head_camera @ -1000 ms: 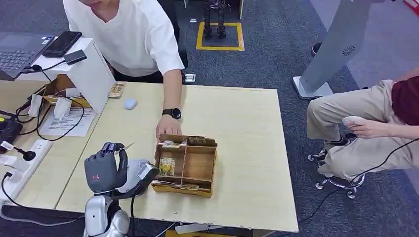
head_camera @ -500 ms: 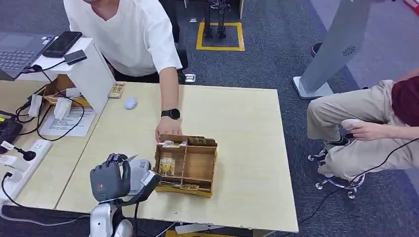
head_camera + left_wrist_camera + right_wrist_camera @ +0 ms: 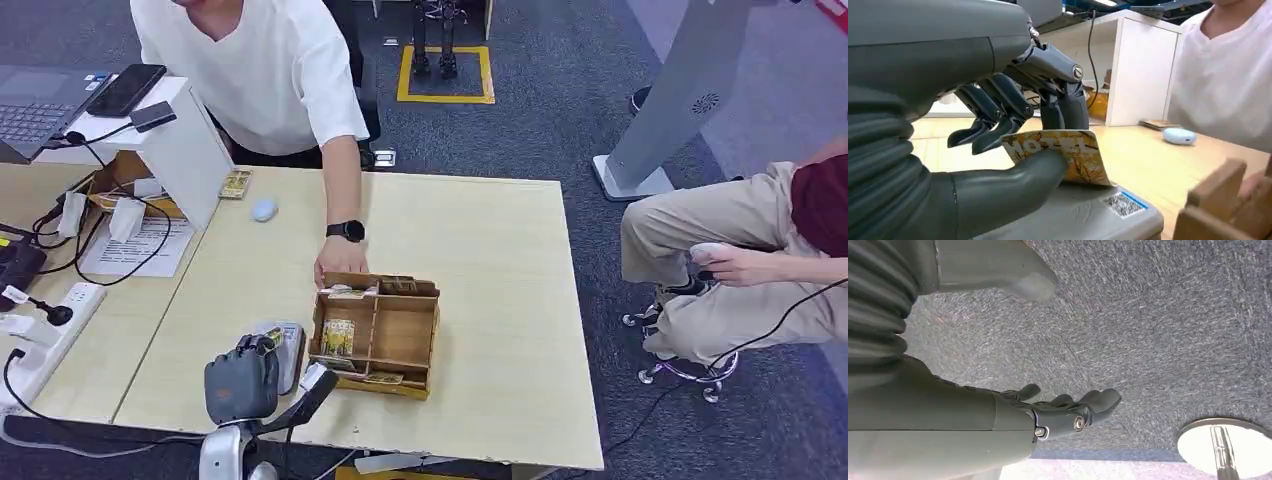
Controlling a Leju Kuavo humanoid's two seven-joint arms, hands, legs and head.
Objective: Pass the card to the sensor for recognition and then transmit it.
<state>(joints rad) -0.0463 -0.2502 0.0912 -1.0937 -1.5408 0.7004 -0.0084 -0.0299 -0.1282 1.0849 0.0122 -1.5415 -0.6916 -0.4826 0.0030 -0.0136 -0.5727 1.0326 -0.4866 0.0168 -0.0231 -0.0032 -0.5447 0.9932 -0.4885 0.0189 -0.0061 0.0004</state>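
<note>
The left hand (image 3: 998, 150) pinches a yellow printed card (image 3: 1060, 152) between thumb and fingers, just above the grey box-shaped sensor (image 3: 1083, 215) on the worktop (image 3: 480, 240). The right hand (image 3: 1058, 415) hangs over carpet, fingers apart, holding nothing. Beside the sensor, a wooden compartmented tray (image 3: 378, 335) holds more cards

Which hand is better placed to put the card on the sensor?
The left hand. It already pinches the card just above the grey sensor on the table. The right hand hangs open over the carpet.
</note>
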